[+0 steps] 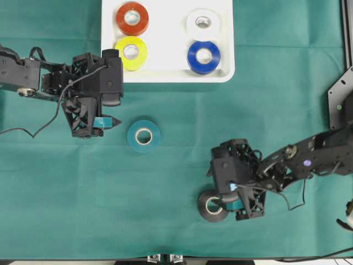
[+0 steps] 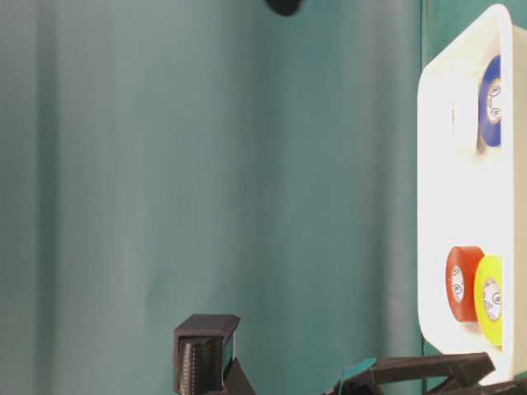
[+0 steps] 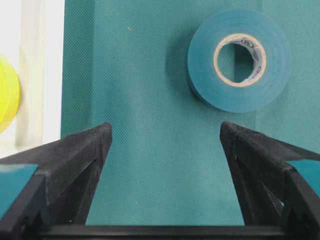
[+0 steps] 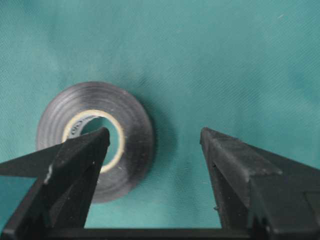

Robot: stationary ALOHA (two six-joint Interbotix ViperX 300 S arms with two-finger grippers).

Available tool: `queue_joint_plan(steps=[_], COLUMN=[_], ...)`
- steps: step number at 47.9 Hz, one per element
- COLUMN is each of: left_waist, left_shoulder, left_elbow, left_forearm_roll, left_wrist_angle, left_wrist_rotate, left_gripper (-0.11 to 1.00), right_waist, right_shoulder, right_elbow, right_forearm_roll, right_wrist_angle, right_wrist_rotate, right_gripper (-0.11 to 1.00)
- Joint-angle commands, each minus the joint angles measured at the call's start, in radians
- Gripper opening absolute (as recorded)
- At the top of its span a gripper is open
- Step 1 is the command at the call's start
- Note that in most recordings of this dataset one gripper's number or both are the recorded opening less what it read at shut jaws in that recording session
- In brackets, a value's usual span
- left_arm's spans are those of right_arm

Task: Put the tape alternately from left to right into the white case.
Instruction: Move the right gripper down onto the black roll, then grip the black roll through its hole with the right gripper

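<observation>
You have four rolls in the white case (image 1: 167, 74): red-orange (image 1: 132, 18), yellow (image 1: 131, 53), white (image 1: 203, 22) and blue (image 1: 203, 57). The teal-green roll (image 1: 144, 135) lies on the cloth below the case, just beyond your left gripper (image 3: 165, 137), jaws apart and empty. Farther below, your right gripper (image 4: 155, 142), jaws apart, has one fingertip over the black roll (image 4: 95, 140).

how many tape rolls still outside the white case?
2. Teal roll lies on the cloth beside the left claw; black roll lies under the right claw. None appear hidden.

Matt woven green cloth (image 4: 240, 60); glossy black tape (image 4: 135, 130); smooth white plastic case (image 1: 165, 61).
</observation>
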Motion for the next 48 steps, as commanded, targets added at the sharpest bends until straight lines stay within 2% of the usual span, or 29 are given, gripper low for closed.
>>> queue_joint_plan(steps=[1,12,35,39,45,48], left_waist=[-0.005,-0.012,-0.014,-0.014,-0.014,-0.014], left_shoulder=[-0.008,-0.008,-0.008,-0.008,-0.008,-0.008], left_elbow=[-0.008,-0.008,-0.008,-0.009,-0.011,-0.012], left_forearm_roll=[-0.002,-0.002,-0.002,0.0,0.0,-0.002], left_wrist_angle=[-0.017,-0.038,-0.038,-0.04,-0.038,-0.038], left_wrist_rotate=[0.0,0.0,0.002,0.002,0.002,0.002], left_gripper=[0.42,0.42,0.42,0.42,0.42,0.42], right_waist=[0.012,0.015,0.015,0.015,0.015,0.015], right_shoulder=[0.006,0.041,0.074,0.072,0.055,0.044], right_elbow=[-0.028,-0.035,-0.063,-0.066,-0.064,-0.064], right_forearm_roll=[0.002,0.002,-0.003,-0.003,-0.003,-0.003], right_wrist_angle=[0.003,0.003,0.11,0.118,0.117,0.115], right_wrist_rotate=[0.028,0.08,0.08,0.08,0.08,0.08], right_gripper=[0.79,0.79,0.77,0.65,0.31,0.26])
